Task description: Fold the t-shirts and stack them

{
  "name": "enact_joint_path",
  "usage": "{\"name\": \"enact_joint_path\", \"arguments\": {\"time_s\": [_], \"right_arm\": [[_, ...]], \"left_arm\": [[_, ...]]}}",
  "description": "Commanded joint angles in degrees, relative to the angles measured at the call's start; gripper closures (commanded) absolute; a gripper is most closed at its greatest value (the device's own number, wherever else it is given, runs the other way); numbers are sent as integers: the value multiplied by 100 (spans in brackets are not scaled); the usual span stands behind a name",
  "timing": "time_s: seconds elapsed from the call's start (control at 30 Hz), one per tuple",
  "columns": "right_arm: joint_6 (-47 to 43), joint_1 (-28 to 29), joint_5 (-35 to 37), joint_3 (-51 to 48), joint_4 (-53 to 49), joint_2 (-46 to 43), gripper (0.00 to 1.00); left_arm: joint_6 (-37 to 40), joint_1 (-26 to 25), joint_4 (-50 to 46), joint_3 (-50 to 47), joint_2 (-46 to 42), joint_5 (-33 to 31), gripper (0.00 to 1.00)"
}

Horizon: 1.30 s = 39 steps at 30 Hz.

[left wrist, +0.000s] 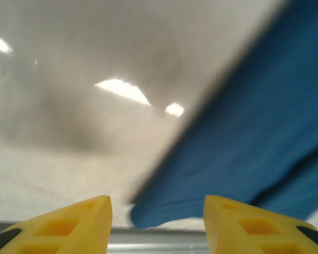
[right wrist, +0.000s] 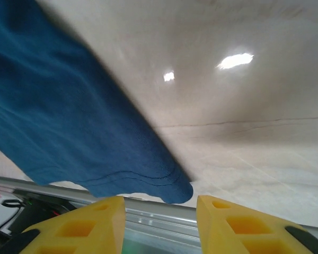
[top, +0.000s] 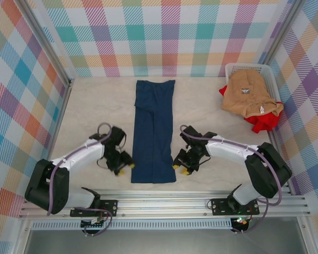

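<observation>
I see navy t-shirt point(top: 153, 132) as narrow strip, frame centre | left gripper point(top: 125, 168) parted, empty, beside its lower-left corner | right gripper point(top: 180, 168) parted, empty, beside lower-right corner | tan t-shirt point(top: 249, 95), red t-shirt point(top: 262, 124) upper right.

Navy t-shirt point(top: 154, 132), tan t-shirt point(top: 250, 92), red t-shirt point(top: 263, 124), white basket point(top: 245, 66), pastel plaid walls point(top: 169, 37).

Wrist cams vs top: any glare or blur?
Left wrist: navy t-shirt edge smeared soft, bright glare patches on the table. Right wrist: two glare spots, hem stitching readable. Top external: evenly lit, sharp except the motion-blurred left gripper.
</observation>
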Motion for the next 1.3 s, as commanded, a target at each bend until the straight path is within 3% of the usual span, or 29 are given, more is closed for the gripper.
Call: {"name": "enact_joint_path", "arguments": {"time_s": [0.0,0.4,0.73,1.0,1.27], "right_arm": [[219,153,-4,-295,414,196,60],[861,885,119,-273,916,702,64],[1104,1211,408,162,284,150,62],[1041,1273,564,-102,345,365,61],[789,1281,749,293,21,618,62]], "left_arm": [[-284,-62,591,-290,-406,492,50],[-325,-519,1141,-692,-111,832,51],[-187,-844,965,-603,82,493,56],[-165,-853,1515,-577,418,411,76],[-46,-871,1444,-396,516,372,85]]}}
